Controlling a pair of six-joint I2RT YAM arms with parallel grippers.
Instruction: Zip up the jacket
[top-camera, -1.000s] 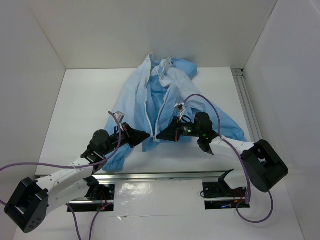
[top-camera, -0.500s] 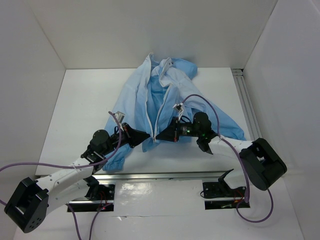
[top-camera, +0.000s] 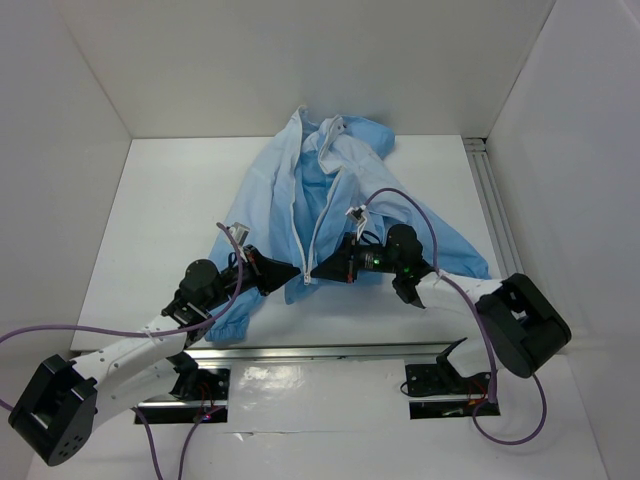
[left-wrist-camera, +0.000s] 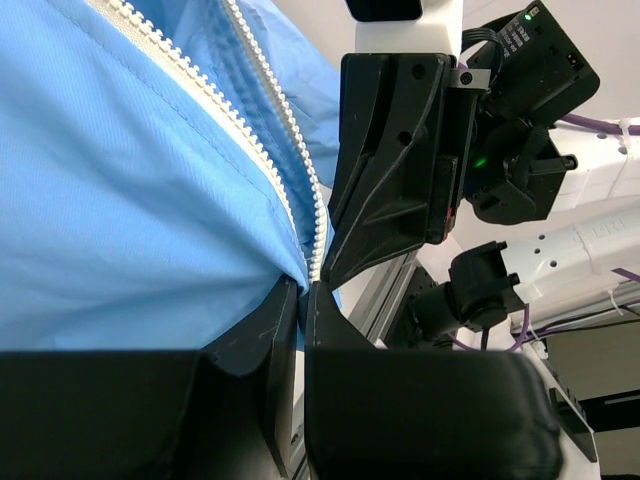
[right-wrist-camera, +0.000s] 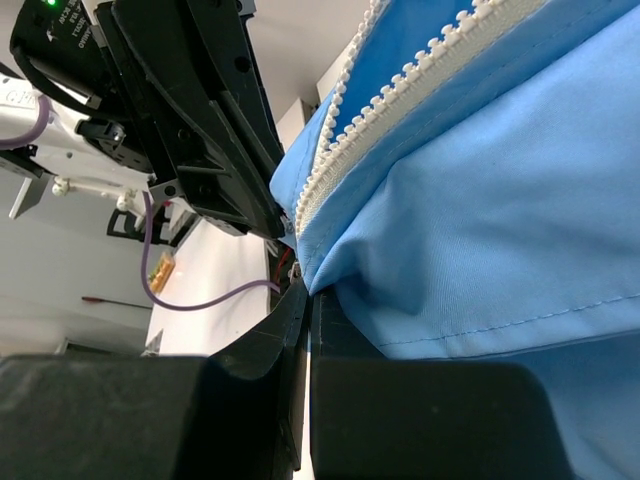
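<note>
Left fingers (left-wrist-camera: 250, 345), right fingers (right-wrist-camera: 400, 410) pinch jacket (top-camera: 275, 190) hem; zipper (left-wrist-camera: 285, 125) seemingly open.

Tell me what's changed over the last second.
The right gripper edged slightly left, toward the left gripper. Both stay clamped on the bottom edge of the jacket, at the lower end of its zipper; the jacket lies as before.

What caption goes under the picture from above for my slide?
The left arm and right arm, jaws shut on the bottom edge of the light-blue jacket, either side of its white zipper.
</note>
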